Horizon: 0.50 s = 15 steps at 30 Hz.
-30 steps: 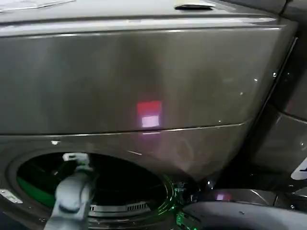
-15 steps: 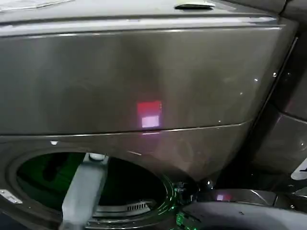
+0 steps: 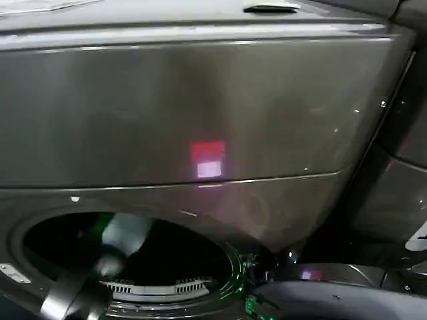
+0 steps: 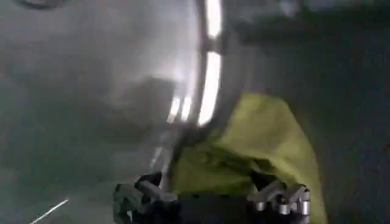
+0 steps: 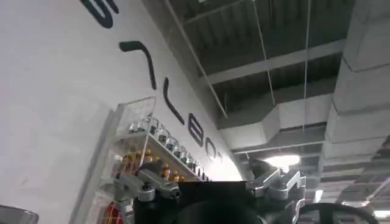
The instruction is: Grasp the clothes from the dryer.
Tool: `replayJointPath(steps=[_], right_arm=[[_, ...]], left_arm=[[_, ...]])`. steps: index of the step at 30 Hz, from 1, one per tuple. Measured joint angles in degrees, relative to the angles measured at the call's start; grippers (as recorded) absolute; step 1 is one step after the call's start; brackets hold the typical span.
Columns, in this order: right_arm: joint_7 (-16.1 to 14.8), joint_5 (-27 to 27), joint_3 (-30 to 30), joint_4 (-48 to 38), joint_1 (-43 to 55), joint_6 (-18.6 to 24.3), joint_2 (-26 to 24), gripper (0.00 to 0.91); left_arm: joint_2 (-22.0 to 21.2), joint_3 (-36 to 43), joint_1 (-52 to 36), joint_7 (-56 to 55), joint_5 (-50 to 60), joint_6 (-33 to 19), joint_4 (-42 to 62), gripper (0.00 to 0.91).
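Now the left gripper (image 4: 210, 198) is deep inside the dryer (image 3: 200, 107), jaws wide apart and holding nothing. Just beyond them lie the clothes (image 4: 256, 149), probably not yet touched.

Grey left arm (image 3: 100, 267); silver-black knuckled jaws.

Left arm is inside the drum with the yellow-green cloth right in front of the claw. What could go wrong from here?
1. The left claw stands open with the clothes between its fingers but not clamped; closing on a loose fold may let the cloth slip on withdrawal.
2. The cloth lies against the drum wall, so a deeper push might scrape the fingers on metal.
3. The arm passes through the dryer opening near its rim, so pulling out off-line could knock it.
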Motion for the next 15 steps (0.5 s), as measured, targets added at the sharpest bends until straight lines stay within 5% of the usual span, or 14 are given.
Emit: replayJointPath(steps=[12, 13, 15], right_arm=[[0.0, -0.3, -0.3, 0.7, 0.1, 0.1, 0.3, 0.907], [0.0, -0.3, -0.3, 0.7, 0.0, 0.1, 0.3, 0.907], [0.0, -0.3, -0.2, 0.6, 0.0, 0.1, 0.4, 0.907]], left_arm=[[-4.3, 5.4, -9.9, 17.0, 7.0, -4.0, 14.1, 0.899], [-4.7, 5.8, -10.6, 18.1, 7.3, -4.1, 14.9, 0.546], [-5.2, 6.6, -11.6, 20.0, 7.7, -4.3, 16.5, 0.137]])
